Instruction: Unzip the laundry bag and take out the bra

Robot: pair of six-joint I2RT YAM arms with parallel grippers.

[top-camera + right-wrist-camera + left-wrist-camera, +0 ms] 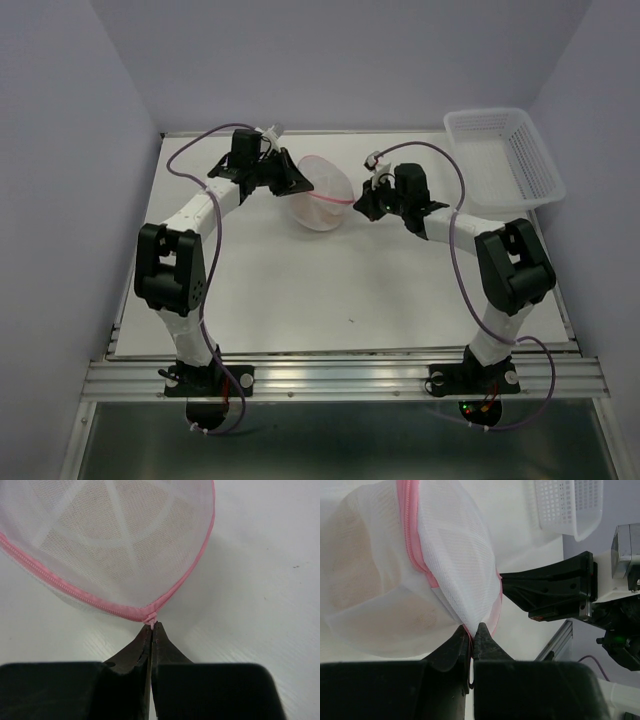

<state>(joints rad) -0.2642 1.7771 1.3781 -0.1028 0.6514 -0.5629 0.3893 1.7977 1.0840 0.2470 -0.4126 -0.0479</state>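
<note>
The laundry bag (322, 195) is a round white mesh pouch with a pink zipper, resting at the back middle of the table between both arms. My left gripper (473, 626) is shut on the bag's mesh and pink rim (470, 605) at its left side. On the bag's right end, my right gripper (151, 625) is shut on the pink zipper pull (150, 619). The zipper (65, 587) looks closed along the part that shows. Through the mesh the tan bra (120, 535) shows inside the bag (100, 540). In the left wrist view it appears as a beige patch (355, 565).
A white plastic basket (503, 155) stands at the back right corner, also in the left wrist view (570, 505). The right gripper's black fingers (545, 587) reach in from the right in that view. The table's front edge (340, 352) runs by the arm bases.
</note>
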